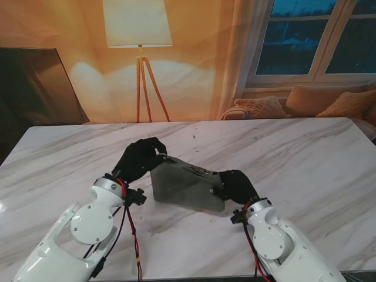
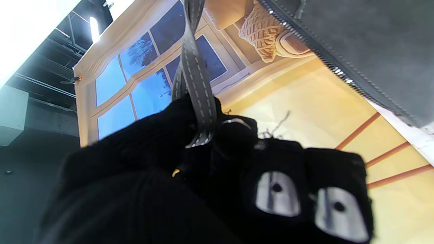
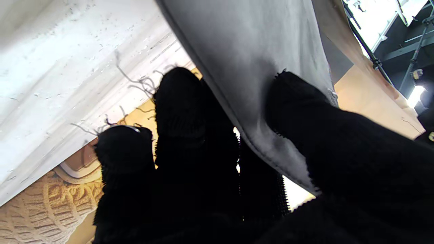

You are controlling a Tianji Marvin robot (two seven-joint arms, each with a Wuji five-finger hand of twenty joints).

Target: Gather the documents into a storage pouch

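Grey pouch [image 1: 185, 187] gripped by both hands, contents hidden

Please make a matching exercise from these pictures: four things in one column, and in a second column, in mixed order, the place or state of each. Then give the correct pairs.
Things:
1. left hand
2. right hand
3. pouch
4. floor lamp

Places or states:
A. behind the table, lit
B. pinches the grey strap
C. grips the pouch's right edge
D. held up between both hands

Pairs: 1-B, 2-C, 3-D, 4-A
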